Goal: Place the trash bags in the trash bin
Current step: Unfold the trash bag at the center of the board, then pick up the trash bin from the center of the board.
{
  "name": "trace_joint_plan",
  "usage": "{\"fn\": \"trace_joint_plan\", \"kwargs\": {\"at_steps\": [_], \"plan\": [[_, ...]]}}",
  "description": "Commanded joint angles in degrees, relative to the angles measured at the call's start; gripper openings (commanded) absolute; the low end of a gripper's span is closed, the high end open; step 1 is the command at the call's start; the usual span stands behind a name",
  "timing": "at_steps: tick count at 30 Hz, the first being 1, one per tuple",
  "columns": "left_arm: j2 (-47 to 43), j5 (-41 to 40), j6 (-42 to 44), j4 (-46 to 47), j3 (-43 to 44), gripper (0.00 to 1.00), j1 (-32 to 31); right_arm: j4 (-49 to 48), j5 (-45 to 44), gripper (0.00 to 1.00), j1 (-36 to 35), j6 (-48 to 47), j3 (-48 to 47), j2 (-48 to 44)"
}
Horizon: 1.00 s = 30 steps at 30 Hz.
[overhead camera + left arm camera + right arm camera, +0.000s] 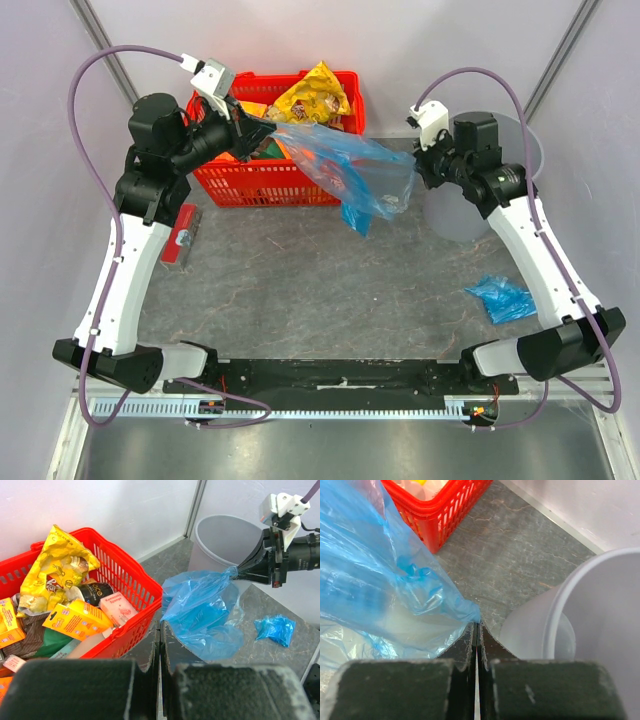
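Note:
A large blue trash bag hangs stretched in the air between my two grippers, above the table in front of the red basket. My left gripper is shut on its left corner; in the left wrist view the bag spreads out from the fingertips. My right gripper is shut on its right corner, also seen in the right wrist view with the bag to the left. The grey trash bin stands just right of the right gripper, with its rim close by. A second, crumpled blue bag lies on the table at the right.
A red mesh basket with a yellow snack packet and boxes stands at the back left, under the left gripper. A small red-and-white object lies left of it. Walls close in on both sides and the back.

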<state>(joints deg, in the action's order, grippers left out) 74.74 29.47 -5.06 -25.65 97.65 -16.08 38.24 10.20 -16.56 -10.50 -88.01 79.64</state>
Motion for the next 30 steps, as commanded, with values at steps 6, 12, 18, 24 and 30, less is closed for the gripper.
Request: {"fn": "trace_joint_plan", "kwargs": {"at_steps": [6, 12, 18, 24, 30], "plan": [[-1.0, -3.8, 3.2, 0.2, 1.7, 0.02, 0.5, 0.4, -3.5, 0.00, 1.5, -0.3, -0.4, -2.7], [-0.6, 0.1, 1.3, 1.5, 0.3, 0.02, 0.4, 3.7, 4.2, 0.07, 1.6, -0.7, -3.2, -1.9], [0.1, -0.5, 1.7, 1.9, 0.1, 0.02, 0.3, 9.6, 9.0, 0.47, 1.5, -2.5, -7.1, -0.5], [-0.4, 0.4, 4.2, -0.4, 1.7, 0.02, 0.4, 18.4, -4.5, 0.66, 1.5, -5.5, -15.9, 4.2], [-1.8, 0.3, 7.7, -3.1, 2.2, 0.02, 0.6, 24.0, -14.4, 0.71, 1.7, -8.8, -19.4, 9.7]]}}
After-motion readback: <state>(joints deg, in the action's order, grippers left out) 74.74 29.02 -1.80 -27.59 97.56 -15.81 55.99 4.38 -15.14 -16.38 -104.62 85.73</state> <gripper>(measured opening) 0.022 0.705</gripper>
